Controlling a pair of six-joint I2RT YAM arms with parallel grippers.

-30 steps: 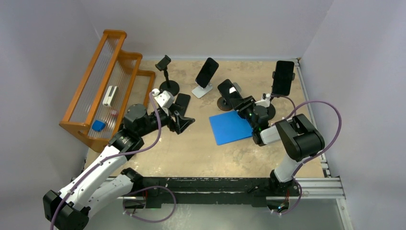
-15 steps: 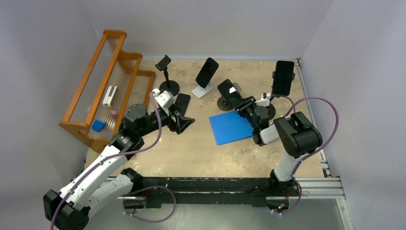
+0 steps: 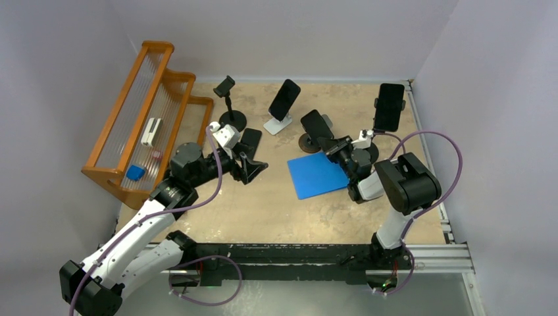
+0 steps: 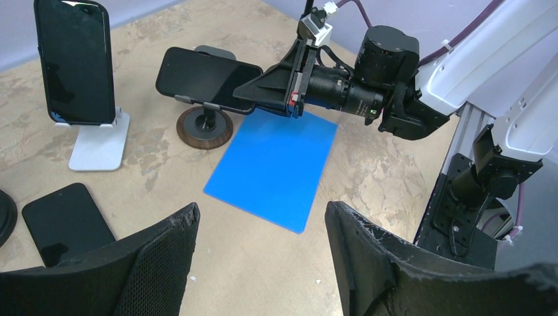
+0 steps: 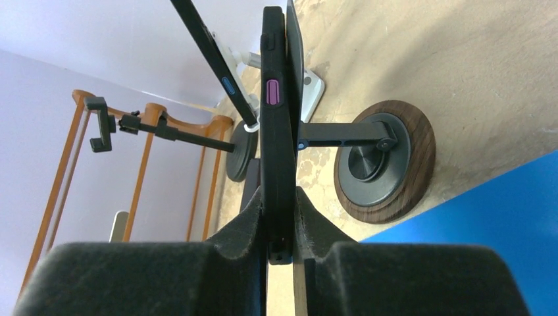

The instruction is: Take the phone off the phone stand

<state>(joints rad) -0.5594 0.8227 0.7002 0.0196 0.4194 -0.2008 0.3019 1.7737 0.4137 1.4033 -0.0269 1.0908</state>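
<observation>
A black phone rests on a small stand with a round wooden base at mid table. My right gripper is shut on the phone's near edge. In the right wrist view the phone stands edge-on between my fingers, still against the stand's plate, above the base. The left wrist view shows the phone level on the stand. My left gripper is open and empty, hovering over bare table.
A blue mat lies under the right arm. A phone on a white stand, a phone on a tall stand, an empty clamp stand and a flat phone surround it. An orange rack stands at the left.
My right gripper has shifted slightly right and nearer with the phone's edge in it, and the phone has moved a little with it. The left arm has not moved.
</observation>
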